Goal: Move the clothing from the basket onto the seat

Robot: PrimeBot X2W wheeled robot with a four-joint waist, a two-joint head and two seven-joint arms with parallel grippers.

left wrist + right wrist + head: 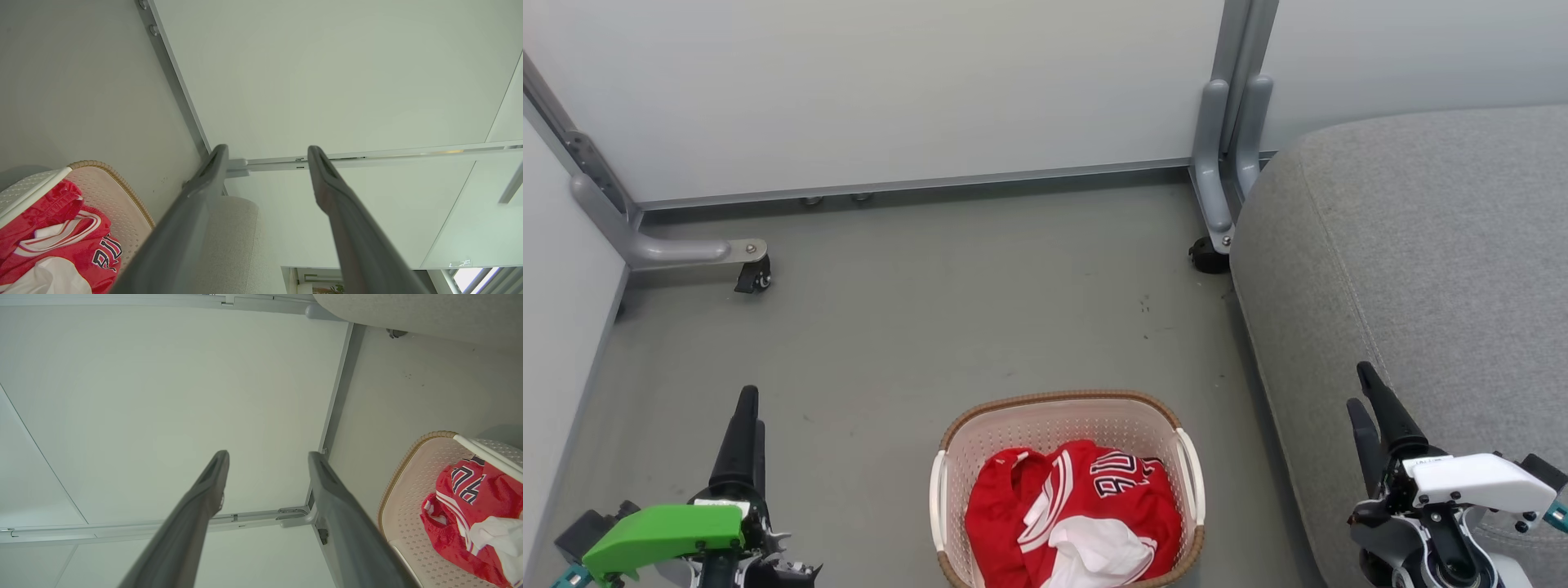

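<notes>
- Evidently not yet picked, the red clothing (1078, 514) lies bunched in the laundry basket (1054, 402), on the floor (931, 310) beside the seat (1421, 245).
- Left fingers (742, 441) and right fingers (1388, 416) flank it, spread wide and empty, likely poised to reach in.

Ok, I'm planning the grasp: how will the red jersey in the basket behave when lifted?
Probably floppy: the jersey lies crumpled in folds in the basket, so it should sag and drape. Likely light, as it looks like thin cloth. It may drag the other red piece along, since they lie bunched together.
</notes>
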